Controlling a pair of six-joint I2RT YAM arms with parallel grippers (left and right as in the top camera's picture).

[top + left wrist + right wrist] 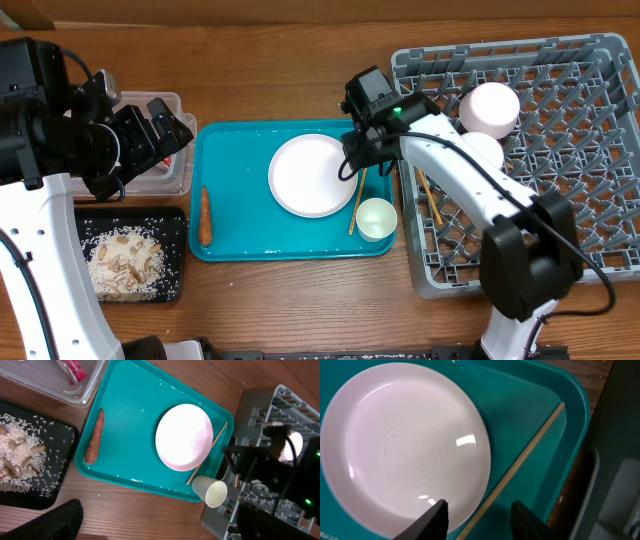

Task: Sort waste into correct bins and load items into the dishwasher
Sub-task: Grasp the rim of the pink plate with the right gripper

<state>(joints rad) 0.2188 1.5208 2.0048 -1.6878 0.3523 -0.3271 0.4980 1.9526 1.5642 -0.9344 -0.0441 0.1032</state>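
Observation:
The pinkish-white plate [312,176] lies on the teal tray [240,160]. One chopstick [358,200] lies along its right edge, and the small white cup [376,218] stands at the tray's front right corner. My right gripper [480,515] is open, its fingers low over the chopstick [520,470] and the rim of the plate [405,445]. Two white bowls [488,108] and the other chopstick [430,198] are in the grey dish rack [560,200]. My left gripper [165,135] is open and empty above the clear tub [170,182], which holds the red-and-white wrapper [70,370]. Rice scraps [125,260] lie in the black tray [180,225]. The tissue is hidden.
An orange carrot-like piece [205,215] lies at the teal tray's left side. A few rice grains are scattered on the tray. The dish rack's near left wall stands right beside the cup [212,492]. Bare wooden table runs along the front edge.

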